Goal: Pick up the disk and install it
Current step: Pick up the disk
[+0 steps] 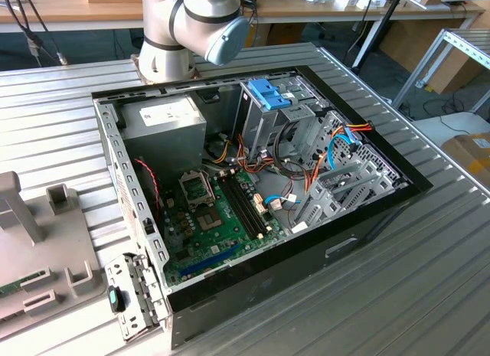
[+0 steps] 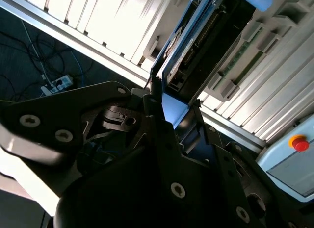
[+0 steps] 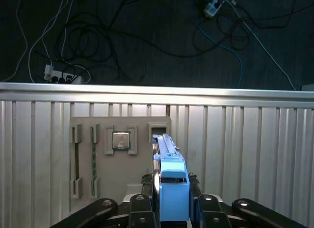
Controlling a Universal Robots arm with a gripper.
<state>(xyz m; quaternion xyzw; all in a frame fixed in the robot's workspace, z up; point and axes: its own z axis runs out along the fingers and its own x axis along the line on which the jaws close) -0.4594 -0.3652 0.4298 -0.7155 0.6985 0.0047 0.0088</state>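
Gripping the disk (image 3: 167, 149) by its bright blue carrier frame, I have it edge-on between my jaws, which are closed against the frame's two flat sides; my gripper (image 3: 174, 201) sits at the near end of the drive in the first wrist view. In the second wrist view the drive runs away from my jaws as a thin slab, its far end over the grey parts holder (image 3: 142, 125). That holder lies on the ribbed metal table (image 3: 245, 149), with a processor chip (image 3: 120, 139) and two memory sticks (image 3: 93, 157) seated in its other pockets. The drive's far end lines up with an open slot (image 3: 157, 131) in the holder; I cannot tell whether it is clear of that slot or sitting in it.

The open computer case (image 1: 367, 241) lies right beside the holder in the exterior view, with the silver drive cage (image 1: 264, 122) and its blue latch (image 1: 268, 92) near the arm's base.

My worry is the grip itself: I hold plastic, not metal, and only at one end, so I judge the long drive could sag or twist in my jaws. If its far end is in the slot, any tilt could jam it against the walls. Loose cables (image 1: 306, 168) crowd beside the cage and could snag the frame.
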